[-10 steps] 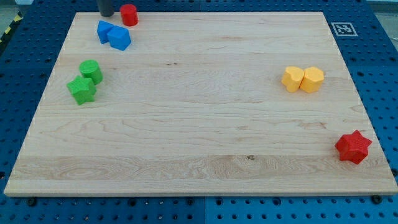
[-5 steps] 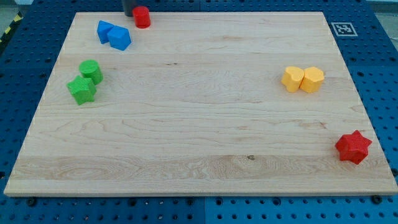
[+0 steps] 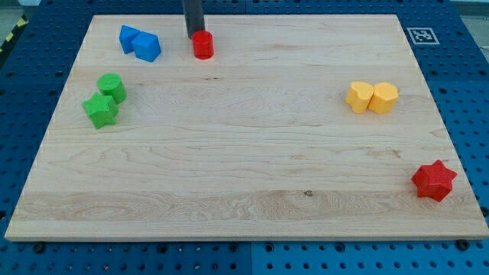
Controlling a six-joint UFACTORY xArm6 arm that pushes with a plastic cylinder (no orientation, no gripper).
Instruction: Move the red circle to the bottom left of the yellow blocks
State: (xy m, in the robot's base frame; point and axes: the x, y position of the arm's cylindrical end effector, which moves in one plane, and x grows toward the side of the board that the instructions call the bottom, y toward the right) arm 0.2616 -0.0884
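Note:
The red circle (image 3: 202, 45) lies near the top of the wooden board (image 3: 244, 160), left of centre. My tip (image 3: 193, 37) stands right behind it, at its upper left, touching or nearly touching it. The two yellow blocks sit side by side at the view's right: a yellow heart (image 3: 359, 97) and a yellow hexagon (image 3: 383, 98). They are far to the right of and below the red circle.
Two blue blocks (image 3: 140, 43) sit at the top left, just left of the tip. A green circle (image 3: 112, 87) and a green star (image 3: 100, 110) sit at the left edge. A red star (image 3: 434, 180) sits at the bottom right.
The tip and the red circle have moved to the right and downward, away from the board's top edge, past the blue blocks. The other blocks have not moved.

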